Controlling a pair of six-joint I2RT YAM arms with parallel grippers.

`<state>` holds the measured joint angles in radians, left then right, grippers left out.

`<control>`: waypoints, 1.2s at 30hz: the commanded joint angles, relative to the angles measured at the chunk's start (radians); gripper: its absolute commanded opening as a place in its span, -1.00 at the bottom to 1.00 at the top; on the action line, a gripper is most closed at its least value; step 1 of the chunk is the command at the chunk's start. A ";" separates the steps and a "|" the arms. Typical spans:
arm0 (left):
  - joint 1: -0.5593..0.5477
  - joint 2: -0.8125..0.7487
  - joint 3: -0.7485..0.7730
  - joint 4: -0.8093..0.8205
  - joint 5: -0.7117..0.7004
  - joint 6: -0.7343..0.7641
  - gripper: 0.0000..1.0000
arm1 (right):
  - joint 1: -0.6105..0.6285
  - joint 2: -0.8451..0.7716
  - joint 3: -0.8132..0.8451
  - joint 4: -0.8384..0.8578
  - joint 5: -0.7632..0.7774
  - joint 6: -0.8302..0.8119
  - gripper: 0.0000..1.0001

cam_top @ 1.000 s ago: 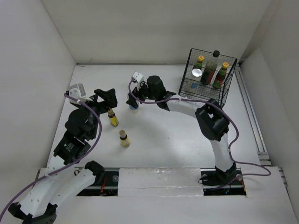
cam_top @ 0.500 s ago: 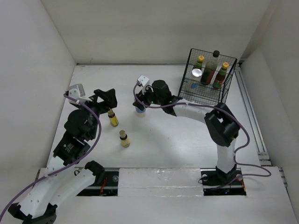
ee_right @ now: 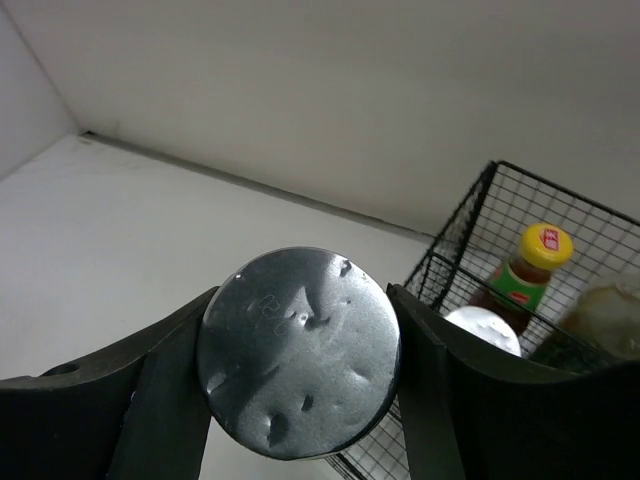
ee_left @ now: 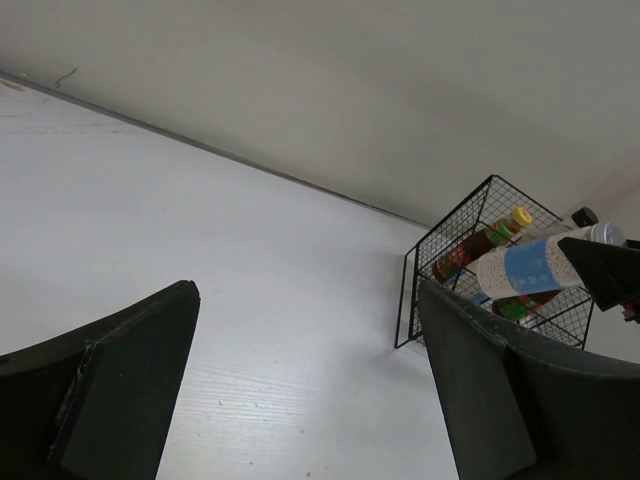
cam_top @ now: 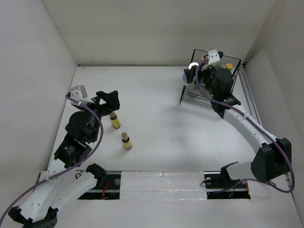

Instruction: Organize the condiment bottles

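Trouble waits at the basket rim — my right gripper, clamped on the white-and-blue bottle, holds it over the left edge, where a low descent could snag wire or topple the bottles inside.

glossy metal bottle cap — dented, wire basket

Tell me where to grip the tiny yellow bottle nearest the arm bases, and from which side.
Grip the tiny yellow bottle around its body, just below the tan cap, lowering the left tool from above with a finger on each side. It stands upright and apart from the other tiny bottle, so its sides look free; the narrow cap would likely offer less hold.
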<state>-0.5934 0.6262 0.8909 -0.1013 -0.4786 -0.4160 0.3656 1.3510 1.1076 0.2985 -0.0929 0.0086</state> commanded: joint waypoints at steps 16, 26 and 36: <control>0.004 0.010 0.008 0.038 0.018 0.006 0.74 | -0.140 0.095 -0.017 0.021 0.045 0.048 0.06; 0.004 0.020 0.008 0.038 0.018 0.006 0.74 | -0.151 0.165 -0.055 0.062 0.015 0.068 0.06; 0.004 0.020 0.008 0.038 0.018 0.006 0.74 | -0.151 0.229 -0.064 0.062 0.015 0.087 0.58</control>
<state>-0.5938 0.6460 0.8909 -0.1013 -0.4698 -0.4160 0.2173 1.5852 1.0317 0.2379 -0.0788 0.0799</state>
